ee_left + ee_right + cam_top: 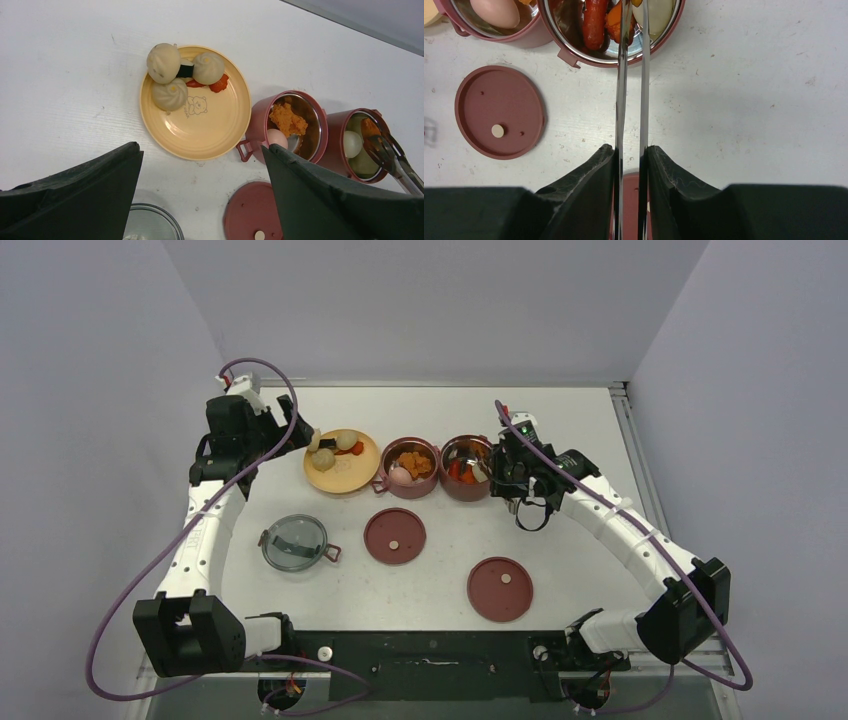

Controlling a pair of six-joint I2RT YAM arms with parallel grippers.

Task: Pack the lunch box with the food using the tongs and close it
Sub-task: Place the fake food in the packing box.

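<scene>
our right gripper (631,152) clamps the tongs (620,90), tips inside a lunch box container (567,57); our left gripper (200,147) hangs near the plate (215,130), jaws spread wide.

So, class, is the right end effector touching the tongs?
Touching. The right wrist view shows the right end effector clamped on the tongs, one finger pressed against each arm, with no gap.
</scene>
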